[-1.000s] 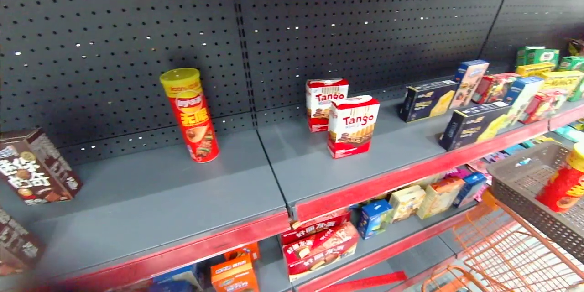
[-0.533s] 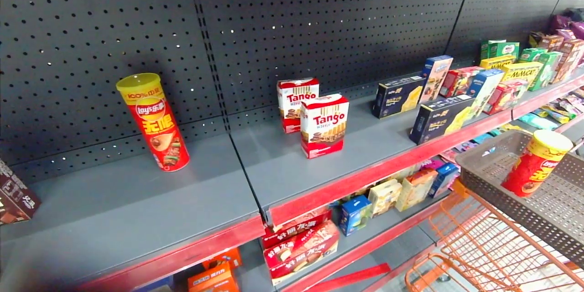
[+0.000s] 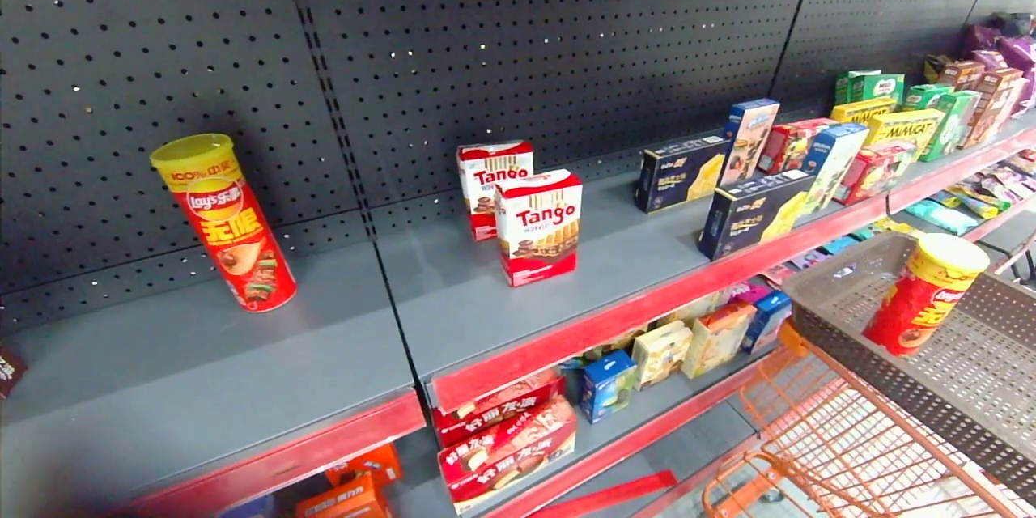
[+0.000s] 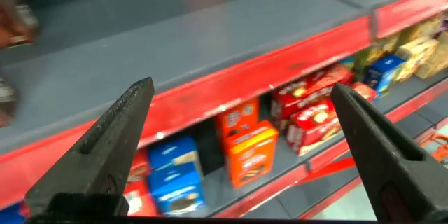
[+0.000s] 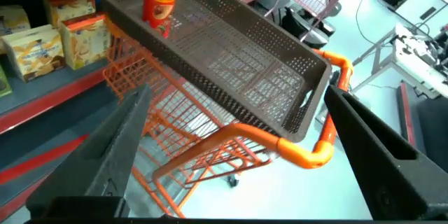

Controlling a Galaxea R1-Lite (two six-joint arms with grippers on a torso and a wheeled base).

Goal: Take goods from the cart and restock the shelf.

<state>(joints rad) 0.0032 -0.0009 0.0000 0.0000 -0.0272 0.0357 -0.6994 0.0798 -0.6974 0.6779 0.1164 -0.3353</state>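
A red chip can [image 3: 225, 225] with a yellow lid stands upright on the grey shelf [image 3: 243, 356], towards its left. A second such can [image 3: 923, 295] stands in the brown perforated basket [image 3: 971, 372] on top of the orange cart [image 3: 825, 437] at the right. My left gripper [image 4: 241, 161] is open and holds nothing, in front of the shelf's red front edge [image 4: 280, 59]. My right gripper [image 5: 241, 161] is also open with nothing in it, above the cart [image 5: 301, 150], some way from the can [image 5: 161, 0] in the basket [image 5: 238, 63].
Two red-and-white wafer boxes [image 3: 538, 227] stand mid-shelf, with dark blue boxes [image 3: 749, 210] and several coloured boxes farther right. Bare shelf lies between the shelf's can and the wafer boxes. The lower shelf holds red packs [image 3: 502, 437] and orange boxes [image 4: 245, 147].
The whole head view has slid left, so the camera has turned right. The brown box at the far left has nearly left the picture and more of the cart shows.
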